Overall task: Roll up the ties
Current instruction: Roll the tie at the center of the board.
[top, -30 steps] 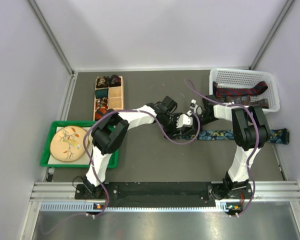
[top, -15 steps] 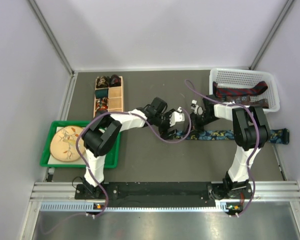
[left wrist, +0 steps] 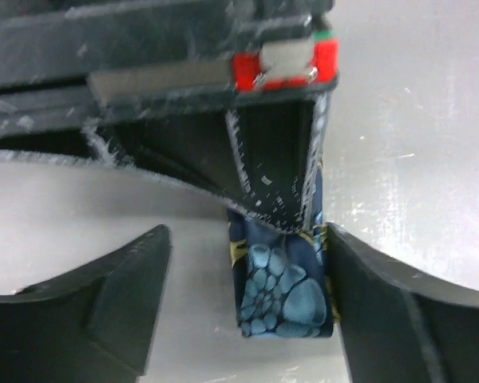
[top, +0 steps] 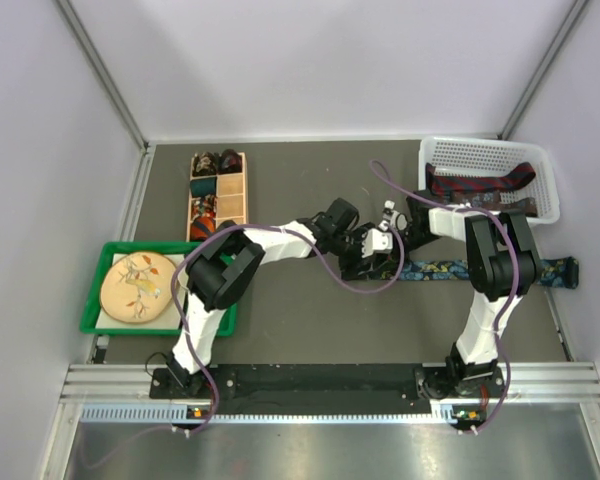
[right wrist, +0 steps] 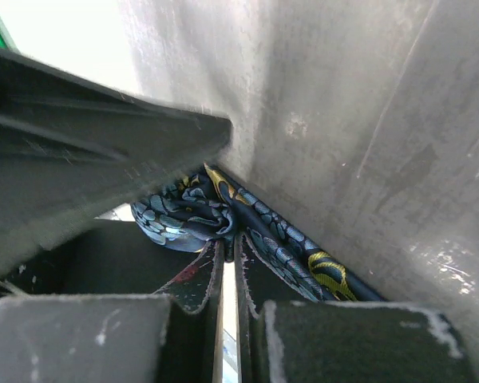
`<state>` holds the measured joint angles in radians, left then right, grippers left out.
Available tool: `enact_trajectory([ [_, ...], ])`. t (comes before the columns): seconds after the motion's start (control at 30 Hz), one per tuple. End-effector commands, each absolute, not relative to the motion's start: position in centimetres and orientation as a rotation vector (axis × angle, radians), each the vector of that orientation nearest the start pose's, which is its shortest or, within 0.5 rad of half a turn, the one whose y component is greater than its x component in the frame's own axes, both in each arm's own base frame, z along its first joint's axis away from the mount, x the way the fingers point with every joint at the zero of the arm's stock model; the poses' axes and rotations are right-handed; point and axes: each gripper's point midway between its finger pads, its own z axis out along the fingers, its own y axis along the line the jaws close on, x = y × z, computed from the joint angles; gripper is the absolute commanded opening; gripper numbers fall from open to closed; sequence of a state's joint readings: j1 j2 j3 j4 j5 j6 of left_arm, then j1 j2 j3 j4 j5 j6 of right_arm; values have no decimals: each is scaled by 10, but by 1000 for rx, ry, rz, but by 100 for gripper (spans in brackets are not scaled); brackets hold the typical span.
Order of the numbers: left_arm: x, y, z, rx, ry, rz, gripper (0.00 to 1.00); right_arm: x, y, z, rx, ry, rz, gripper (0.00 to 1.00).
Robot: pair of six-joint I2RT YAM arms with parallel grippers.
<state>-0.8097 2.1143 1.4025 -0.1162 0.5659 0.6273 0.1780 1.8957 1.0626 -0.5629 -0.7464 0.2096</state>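
A dark blue tie with a pale blue and yellow print (top: 460,268) lies flat across the table's right side. My right gripper (top: 385,236) is shut on its folded left end, which bunches at the fingertips in the right wrist view (right wrist: 176,219); the gripper (right wrist: 230,243) shows almost no gap. My left gripper (top: 367,252) is open around that same end. In the left wrist view the folded tie end (left wrist: 283,287) hangs from the right gripper's black fingers (left wrist: 271,159), between my left gripper's (left wrist: 247,235) open jaws and close against the right-hand one.
A white basket (top: 480,152) at the back right holds dark red patterned ties (top: 480,183). A wooden divided box (top: 232,196) at the back left holds small tie coils. A green tray (top: 92,300) with a decorated plate sits at the left.
My left gripper drew back to the left half a second ago and has now come back right, to the tie's end. The right gripper has stayed shut on the tie.
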Motion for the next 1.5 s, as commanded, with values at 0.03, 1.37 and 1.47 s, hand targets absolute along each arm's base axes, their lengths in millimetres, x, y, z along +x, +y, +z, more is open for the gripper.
enact_trajectory([
  [0.03,295,-414,-1,1868,1673,-710,63,289,172,16,-97,2875,1104,0],
  [1.37,266,-341,-26,2017,1855,-576,11,321,139,39,-338,2852,795,17],
  [1.47,265,-340,-26,2016,1861,-579,11,315,133,30,-415,2883,737,17],
])
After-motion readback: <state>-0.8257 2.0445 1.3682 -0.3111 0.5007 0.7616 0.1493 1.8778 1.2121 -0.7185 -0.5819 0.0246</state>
